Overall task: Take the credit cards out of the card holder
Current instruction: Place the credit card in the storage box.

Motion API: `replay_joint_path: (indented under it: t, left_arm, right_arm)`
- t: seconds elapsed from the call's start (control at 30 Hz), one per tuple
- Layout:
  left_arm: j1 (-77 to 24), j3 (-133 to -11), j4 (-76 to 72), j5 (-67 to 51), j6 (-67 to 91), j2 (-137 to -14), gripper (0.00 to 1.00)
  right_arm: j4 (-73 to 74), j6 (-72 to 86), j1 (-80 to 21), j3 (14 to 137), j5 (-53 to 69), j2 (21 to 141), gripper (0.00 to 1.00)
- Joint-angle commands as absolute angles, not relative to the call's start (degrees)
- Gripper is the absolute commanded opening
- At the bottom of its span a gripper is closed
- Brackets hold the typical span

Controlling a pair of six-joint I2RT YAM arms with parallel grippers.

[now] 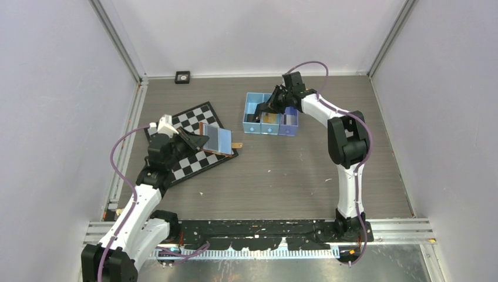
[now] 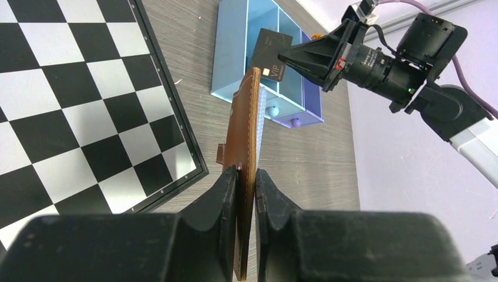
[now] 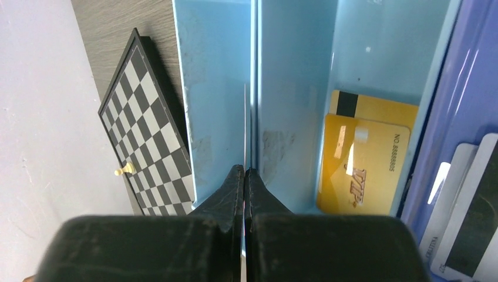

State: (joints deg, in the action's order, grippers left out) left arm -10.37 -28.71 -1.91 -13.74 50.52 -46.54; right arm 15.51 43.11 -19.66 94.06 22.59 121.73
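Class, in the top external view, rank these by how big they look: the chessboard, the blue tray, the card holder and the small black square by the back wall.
1. chessboard, largest
2. blue tray
3. card holder, though it is held up nearer the camera
4. small black square, smallest

The brown card holder (image 2: 248, 135) stands on edge, pinched in the left claw (image 2: 245, 176) over a corner of the chessboard (image 2: 88, 88). A dark card (image 2: 271, 54) marked VIP hangs in the closed right claw (image 3: 244, 176) above the blue tray (image 2: 226, 53). Two gold cards (image 3: 361, 167) lie in its middle compartment, and pale and dark cards (image 3: 464, 217) in the purple one.
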Motion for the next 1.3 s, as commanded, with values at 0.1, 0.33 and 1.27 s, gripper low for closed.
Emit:
replay_joint_path:
  t: [0.1, 0.33, 1.27]
  left_arm:
    - [-10.1, -30.9, -5.2, -15.2, 50.7, -46.3, 0.00]
    - [-10.1, -30.9, -5.4, -15.5, 50.8, -46.8, 0.00]
    - [-10.1, -30.7, -6.8, -17.0, 51.8, -47.8, 0.00]
  right_arm:
    - [18.4, 40.6, -21.2, 101.4, 23.2, 124.3, 0.00]
    - [19.9, 39.6, -22.7, 103.0, 22.4, 124.8, 0.00]
    - [24.3, 39.9, -23.8, 100.1, 16.2, 114.6, 0.41]
